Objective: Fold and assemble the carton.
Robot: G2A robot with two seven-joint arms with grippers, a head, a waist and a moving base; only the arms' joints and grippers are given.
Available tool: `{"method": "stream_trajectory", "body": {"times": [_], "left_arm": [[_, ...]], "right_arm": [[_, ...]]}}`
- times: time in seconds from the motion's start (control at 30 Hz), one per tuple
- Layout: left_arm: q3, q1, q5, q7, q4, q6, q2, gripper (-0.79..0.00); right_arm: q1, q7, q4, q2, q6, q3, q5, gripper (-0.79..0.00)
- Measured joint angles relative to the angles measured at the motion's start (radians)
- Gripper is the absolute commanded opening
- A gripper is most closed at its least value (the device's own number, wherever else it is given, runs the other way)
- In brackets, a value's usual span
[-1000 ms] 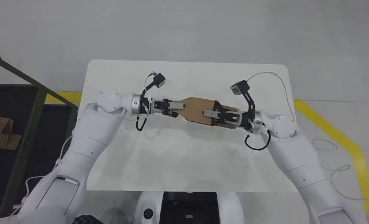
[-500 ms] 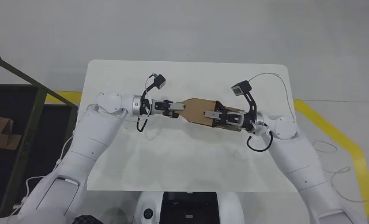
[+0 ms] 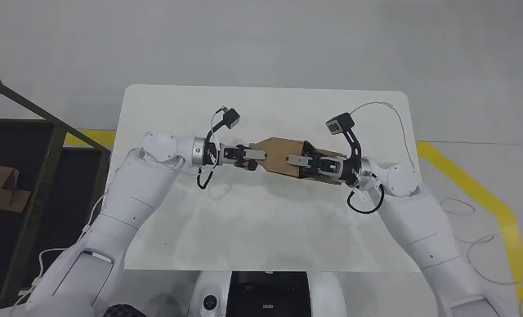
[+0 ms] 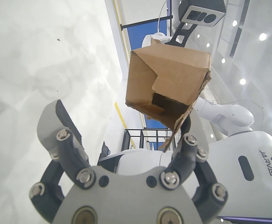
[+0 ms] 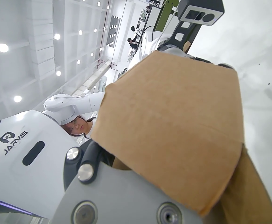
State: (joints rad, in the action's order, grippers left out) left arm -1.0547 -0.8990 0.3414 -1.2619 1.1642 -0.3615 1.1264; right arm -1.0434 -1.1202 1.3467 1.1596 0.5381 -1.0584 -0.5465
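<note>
**Left arm closes in on carton (image 3: 280, 151) end**

The left gripper (image 4: 121, 115), jaws spread wide and holding nothing, has edged closer to the brown carton. One finger (image 4: 187, 129) now sits just behind a loose end flap (image 4: 183, 117). The right gripper (image 3: 309, 162) keeps the far end clamped, with the carton aloft over the middle of the table (image 3: 245, 235). The near end is half folded with a gap showing, so tucking the flap looks to be next.
</note>
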Motion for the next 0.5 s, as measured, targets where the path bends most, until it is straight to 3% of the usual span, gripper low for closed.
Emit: {"method": "stream_trajectory", "body": {"times": [0.5], "left_arm": [[-0.024,-0.012,0.021,0.003,-0.029,0.002,-0.010,0.000]], "right_arm": [[0.002,-0.015,-0.005,0.001,-0.001,-0.007,-0.020,-0.785]]}}
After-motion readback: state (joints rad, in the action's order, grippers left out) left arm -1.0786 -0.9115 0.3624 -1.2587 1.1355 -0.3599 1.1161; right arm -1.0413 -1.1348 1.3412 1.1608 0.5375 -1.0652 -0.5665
